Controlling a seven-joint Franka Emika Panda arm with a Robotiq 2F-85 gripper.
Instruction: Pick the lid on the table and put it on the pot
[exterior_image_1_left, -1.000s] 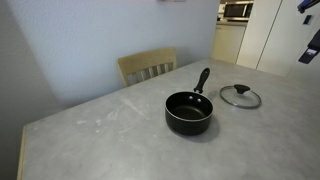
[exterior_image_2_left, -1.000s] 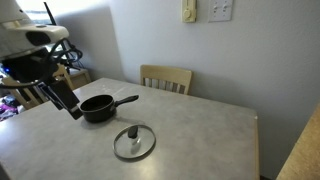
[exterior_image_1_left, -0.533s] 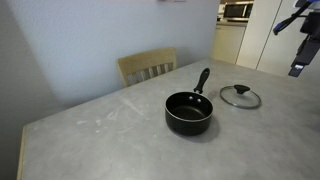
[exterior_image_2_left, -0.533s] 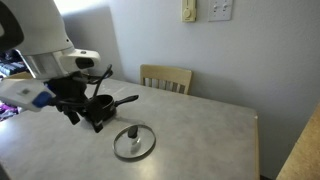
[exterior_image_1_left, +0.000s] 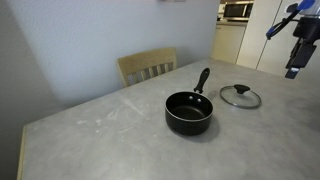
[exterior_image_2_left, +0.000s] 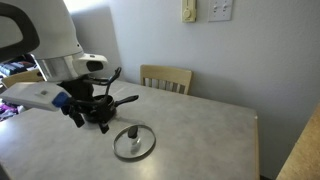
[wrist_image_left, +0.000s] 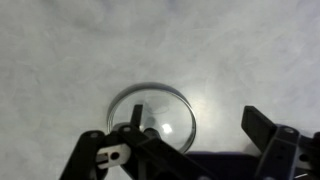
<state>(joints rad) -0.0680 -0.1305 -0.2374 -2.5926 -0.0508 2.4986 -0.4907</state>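
The lid (exterior_image_1_left: 240, 96), clear glass with a metal rim and a black knob, lies flat on the grey table (exterior_image_1_left: 110, 130) beside the pot (exterior_image_1_left: 189, 112). The pot is a small black saucepan whose handle points away toward the chair. My gripper (exterior_image_1_left: 292, 68) hangs open and empty above and beyond the lid. In an exterior view the gripper (exterior_image_2_left: 100, 122) is just beside the lid (exterior_image_2_left: 133, 142) and hides most of the pot; its handle (exterior_image_2_left: 125, 99) shows. In the wrist view the lid (wrist_image_left: 160, 112) lies below the open jaws (wrist_image_left: 198, 125), partly under one finger.
A wooden chair (exterior_image_1_left: 147, 66) stands at the table's far edge, and it also shows in an exterior view (exterior_image_2_left: 165, 77). Walls stand close behind the table. Bare scuffed tabletop (exterior_image_2_left: 200, 130) spreads around the pot and lid.
The arm has swung in over the table toward the lid and come lower. The lid and pot have not moved. The jaws stay open.
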